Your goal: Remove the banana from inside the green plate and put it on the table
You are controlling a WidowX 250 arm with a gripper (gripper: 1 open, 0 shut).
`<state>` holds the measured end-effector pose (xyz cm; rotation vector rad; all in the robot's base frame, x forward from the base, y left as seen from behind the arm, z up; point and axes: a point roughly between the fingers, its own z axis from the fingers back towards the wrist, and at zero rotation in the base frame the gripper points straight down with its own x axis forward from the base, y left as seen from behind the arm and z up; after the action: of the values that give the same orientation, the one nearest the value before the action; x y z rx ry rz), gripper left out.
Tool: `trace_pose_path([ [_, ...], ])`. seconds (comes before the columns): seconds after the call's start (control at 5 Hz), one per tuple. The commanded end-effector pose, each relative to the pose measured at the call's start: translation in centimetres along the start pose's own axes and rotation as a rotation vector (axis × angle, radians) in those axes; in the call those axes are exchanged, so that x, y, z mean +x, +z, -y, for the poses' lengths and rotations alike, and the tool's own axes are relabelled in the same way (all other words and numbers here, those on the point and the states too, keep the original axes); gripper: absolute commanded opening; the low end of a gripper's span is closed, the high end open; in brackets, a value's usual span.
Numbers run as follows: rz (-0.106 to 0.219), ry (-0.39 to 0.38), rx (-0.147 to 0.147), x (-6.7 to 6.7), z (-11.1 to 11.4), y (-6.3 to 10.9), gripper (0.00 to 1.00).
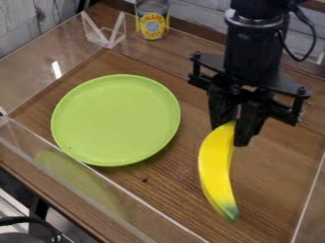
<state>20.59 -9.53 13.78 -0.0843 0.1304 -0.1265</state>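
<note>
The yellow banana lies lengthwise to the right of the green plate, with its dark greenish tip toward the front. It is outside the plate and seems to rest on the brown table. My black gripper points straight down over the banana's far end. Its fingers are shut on that end, which they partly hide. Nothing lies in the plate.
Clear acrylic walls border the table on the left and front. A yellow-labelled can and a clear folded stand sit at the back. Cables hang at the back right.
</note>
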Motion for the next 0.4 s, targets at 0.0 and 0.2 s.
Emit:
trace_pose_path([
  [0.0, 0.053, 0.001, -0.014, 0.27, 0.2, 1.39, 0.0],
  [0.2, 0.05, 0.003, -0.015, 0.25, 0.17, 1.43, 0.0],
])
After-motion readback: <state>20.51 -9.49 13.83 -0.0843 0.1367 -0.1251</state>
